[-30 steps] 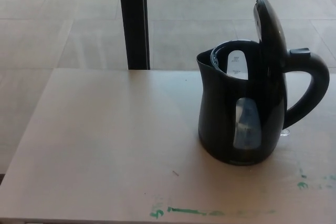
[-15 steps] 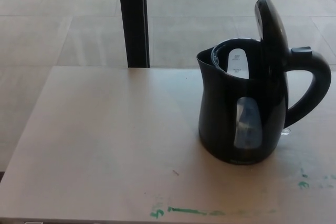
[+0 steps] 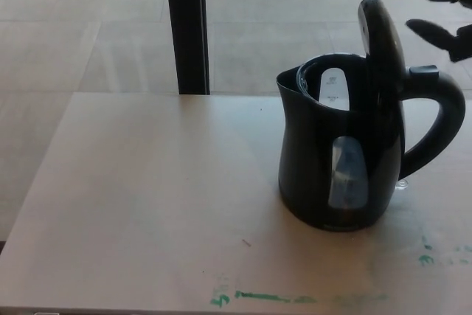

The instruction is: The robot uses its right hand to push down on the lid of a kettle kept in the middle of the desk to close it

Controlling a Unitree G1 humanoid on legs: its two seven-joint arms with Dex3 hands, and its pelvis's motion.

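Observation:
A black electric kettle point(image 3: 335, 153) stands on the light wooden desk point(image 3: 147, 197), right of centre. Its lid point(image 3: 377, 35) is raised nearly upright above the open mouth, hinged at the handle point(image 3: 435, 123) on the right. My right hand point(image 3: 442, 5) shows at the top right corner, above and to the right of the lid, not touching it. Its black fingers point(image 3: 431, 31) are spread apart with nothing held. My left hand is out of sight.
A black vertical post point(image 3: 187, 27) rises behind the desk's far edge. Tiled floor point(image 3: 81, 27) lies beyond. Green paint marks point(image 3: 258, 297) run along the desk's near edge, right of centre.
My right hand has come into view at the top right corner, close to the raised lid. The kettle and lid have not moved.

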